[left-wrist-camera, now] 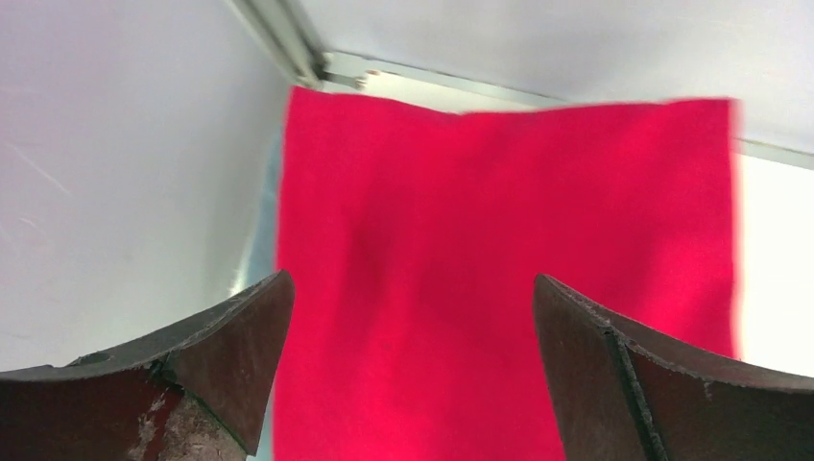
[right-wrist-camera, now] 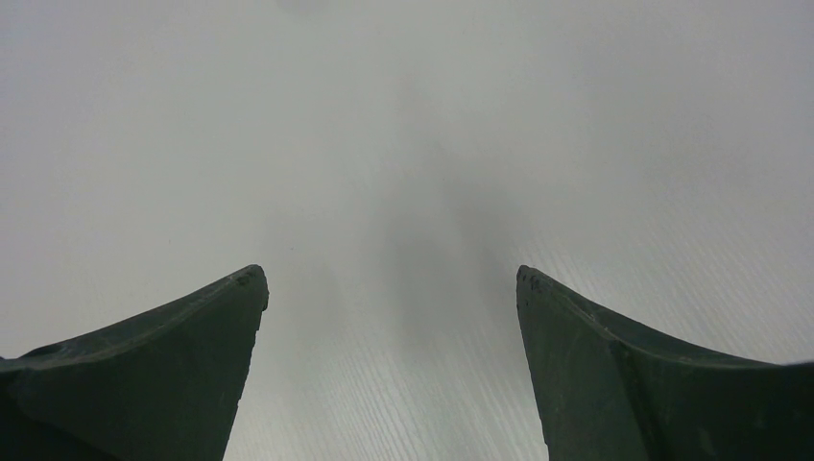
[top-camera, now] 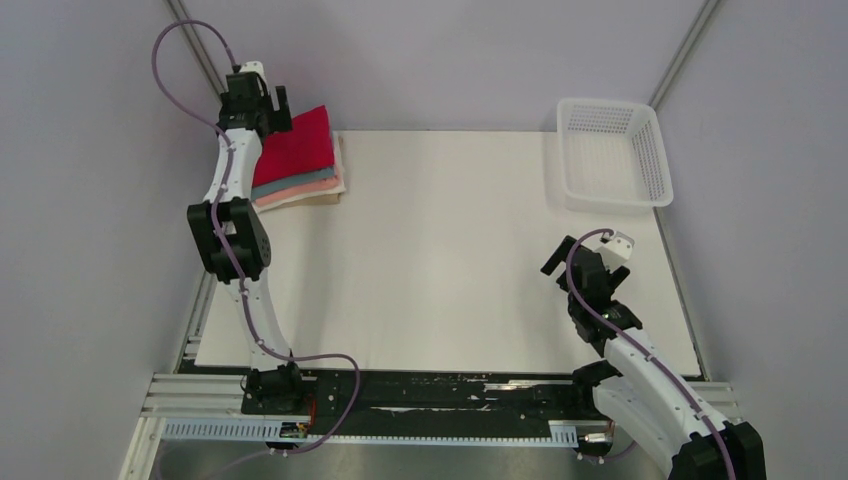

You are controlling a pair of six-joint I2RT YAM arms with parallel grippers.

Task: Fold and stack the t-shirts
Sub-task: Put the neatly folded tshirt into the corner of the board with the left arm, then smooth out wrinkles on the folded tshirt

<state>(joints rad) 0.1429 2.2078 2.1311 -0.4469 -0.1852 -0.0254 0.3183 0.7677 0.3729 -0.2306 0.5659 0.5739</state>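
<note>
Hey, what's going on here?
Two robot arms are folding and stacking t-shirts. The left gripper hangs open over a folded crimson-red cloth t-shirt, which tops a stack of teal, pink and cream folded shirts at the white table's far left corner. The right gripper is open above the tabletop, holding nothing. A white plastic mesh basket sits far right.

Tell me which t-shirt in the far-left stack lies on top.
The bright crimson-red folded cloth t-shirt; the rest show only as thin teal, pink and cream edges beneath it.
</note>
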